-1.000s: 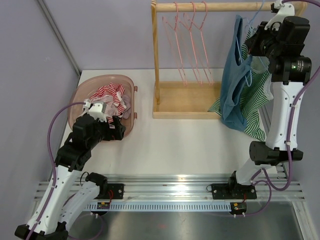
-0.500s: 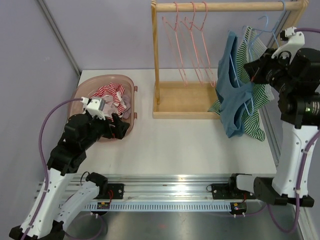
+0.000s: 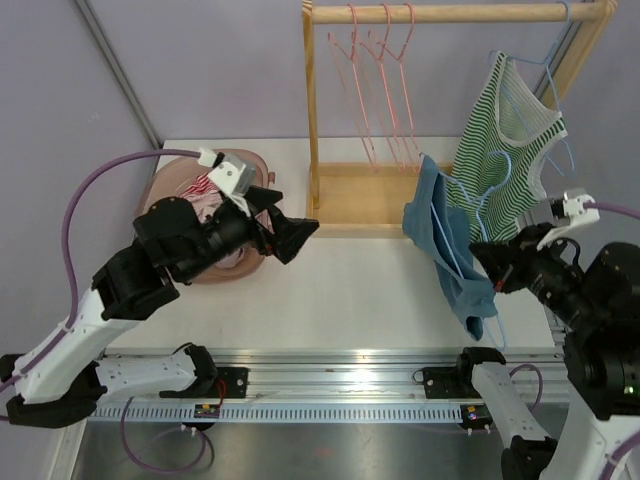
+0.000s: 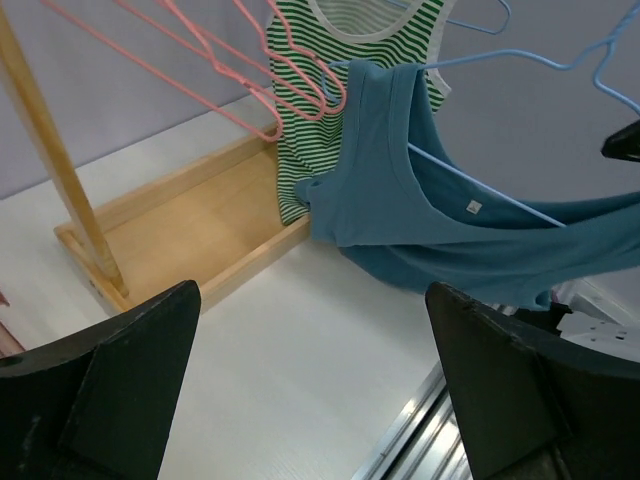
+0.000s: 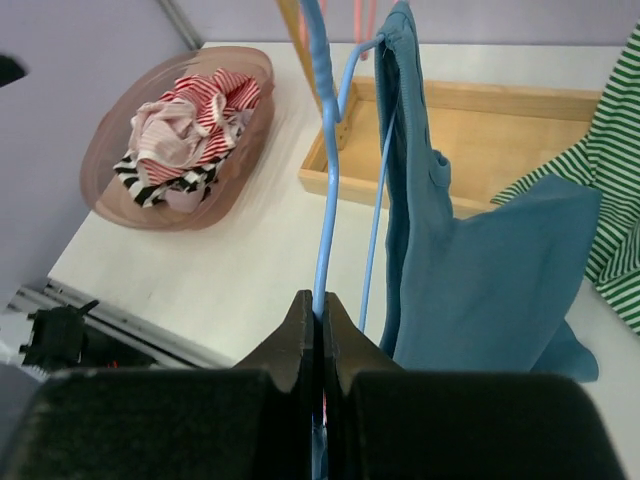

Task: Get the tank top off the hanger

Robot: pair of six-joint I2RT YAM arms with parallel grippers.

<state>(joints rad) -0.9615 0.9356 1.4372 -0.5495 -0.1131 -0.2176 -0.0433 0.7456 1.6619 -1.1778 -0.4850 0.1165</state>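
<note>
Over the right side of the white surface (image 3: 350,290), well below the top rod of the wooden clothes rack (image 3: 312,100): thin light-blue wire hanger (image 5: 324,200) with the plain blue tank top (image 3: 445,240) draped on it. Clamped by the right pincer (image 5: 320,310), pressed flat together on the wire with no gap showing.

Judged done: lifting hanger and garment clear of the rod. Not yet done: the removal itself. Seen from the left wrist, one strap looped over a hanger arm, wire running through the neckline, body sagging low to one side. Seen from the right wrist, strap hooked high at the hanger's shoulder.

Held out toward it, the left pincer (image 3: 295,225), spread wide and empty, near the garment but apart from it. Probably left to do: closing on the blue fabric, drawing the straps off both hanger arms, pulling the top free. Roughly the first half behind, by this reading.

Elsewhere, untouched by either arm: green-and-white striped tank top (image 3: 505,130) on its own pale hanger up at the rod, pink wire hangers (image 3: 385,80) beside it, pink plastic basket (image 5: 100,160) of striped laundry at the far left.
</note>
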